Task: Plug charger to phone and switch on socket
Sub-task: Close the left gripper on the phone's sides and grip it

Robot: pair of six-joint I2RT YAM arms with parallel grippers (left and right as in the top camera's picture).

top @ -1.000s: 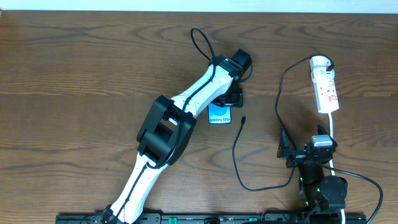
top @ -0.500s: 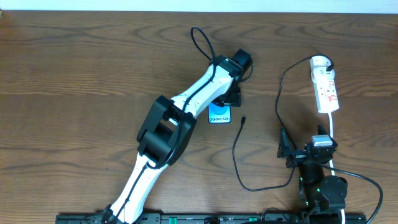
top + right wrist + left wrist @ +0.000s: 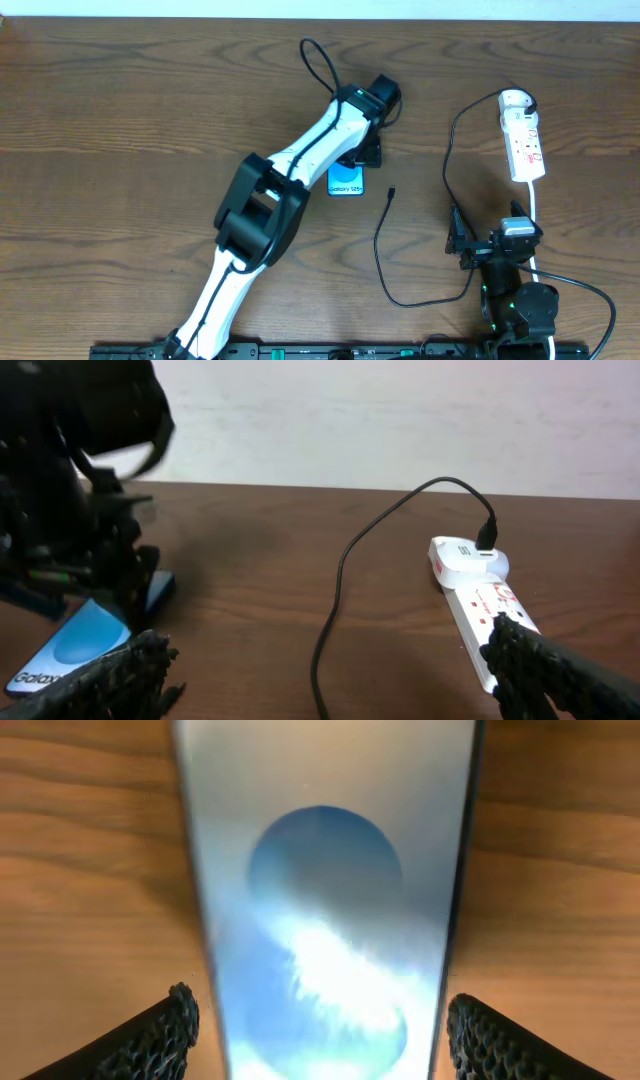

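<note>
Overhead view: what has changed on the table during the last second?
The phone slid slightly left and away from the robot, together with the left hand straddling it. The charger, the socket and the open right hand stayed where they were.

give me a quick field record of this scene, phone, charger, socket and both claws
phone: flat on table, screen up, not plugged in
charger tip: loose on table, right of phone, apart from it
socket: far right, black cable runs from its far end
left claw: fingers flank phone's long edges, contact unclear
right claw: open, holding nothing
</note>
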